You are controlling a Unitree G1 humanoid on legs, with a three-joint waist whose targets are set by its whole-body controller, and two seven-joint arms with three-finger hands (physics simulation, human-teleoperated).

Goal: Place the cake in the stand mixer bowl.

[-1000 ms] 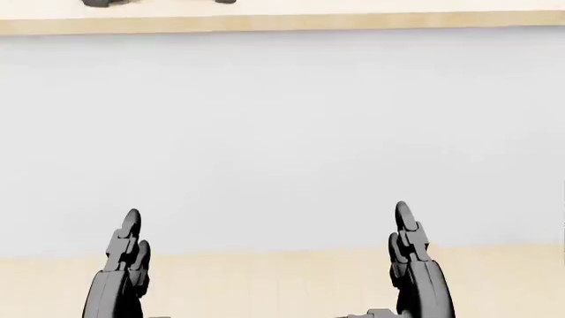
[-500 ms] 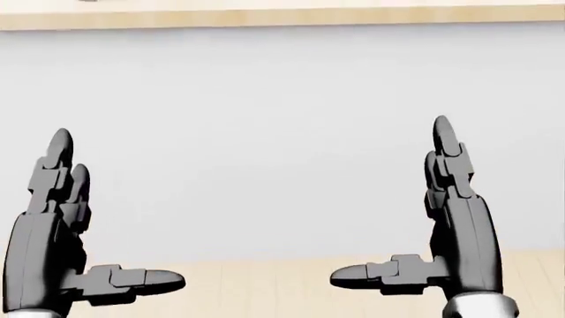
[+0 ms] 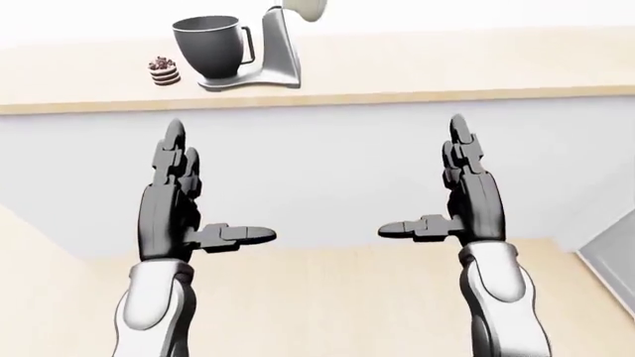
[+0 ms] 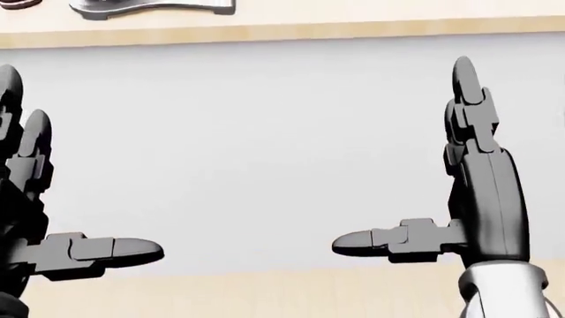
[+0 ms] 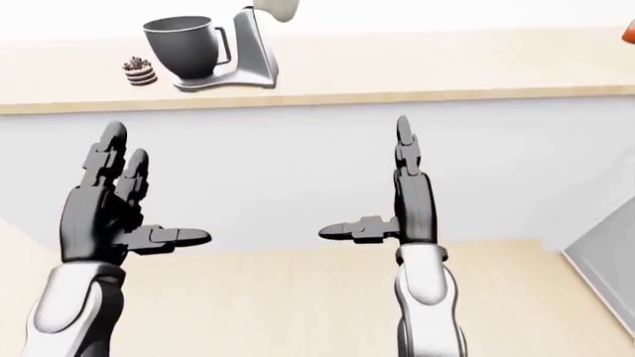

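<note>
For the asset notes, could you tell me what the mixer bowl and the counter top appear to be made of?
The dark grey handled mixer bowl looks like brushed metal, given its soft vertical sheen. The pale tan counter top looks like matt light wood or laminate; no grain is clear.

Counter top [image 3: 417, 71]: pale matt wood. Stand mixer bowl [image 3: 208, 46]: dull grey metal. Mixer base [image 3: 268, 63]: glossy silver. Left hand [image 3: 173, 201], right hand [image 3: 467, 197]: matt dark plastic; forearms smooth white.
</note>
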